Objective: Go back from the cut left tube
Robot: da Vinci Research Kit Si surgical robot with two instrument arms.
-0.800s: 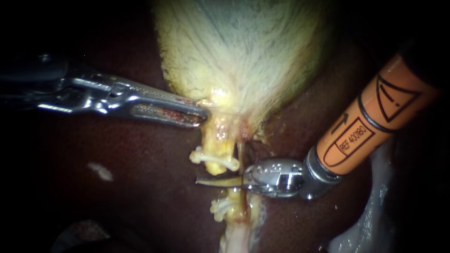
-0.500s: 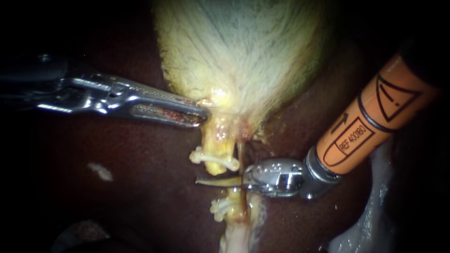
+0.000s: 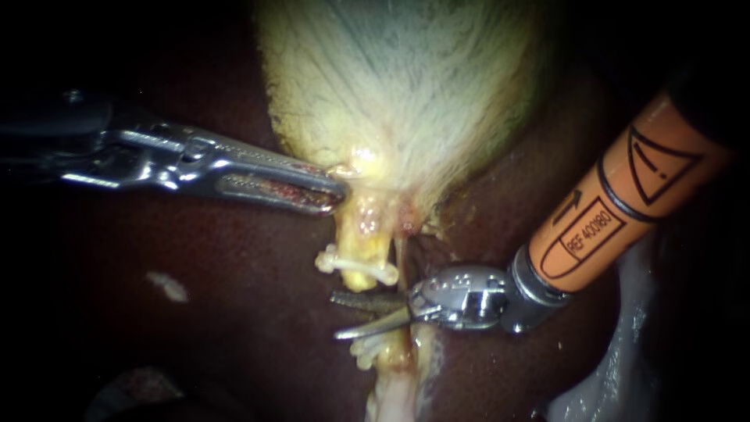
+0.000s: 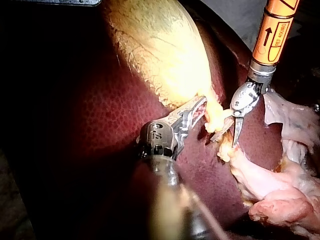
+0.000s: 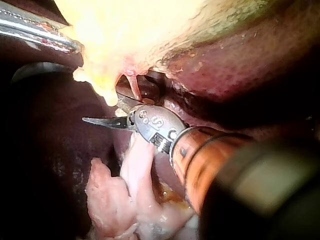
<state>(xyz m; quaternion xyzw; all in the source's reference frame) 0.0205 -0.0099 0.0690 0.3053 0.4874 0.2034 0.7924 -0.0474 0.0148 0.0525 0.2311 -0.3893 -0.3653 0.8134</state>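
Left tube (image 3: 366,234) cut across, long axis 12-to-6; lower stump's cut end points to 12. Right instrument (image 3: 336,316) enters from 3 o'clock, blades slightly parted between the clipped stumps. Farther, left instrument (image 3: 332,187) from 9 o'clock clamps gallbladder (image 3: 391,101) neck.

The pale yellow gallbladder (image 3: 398,86) lies against the dark red liver (image 3: 234,266), near loose whitish tissue (image 3: 625,352).
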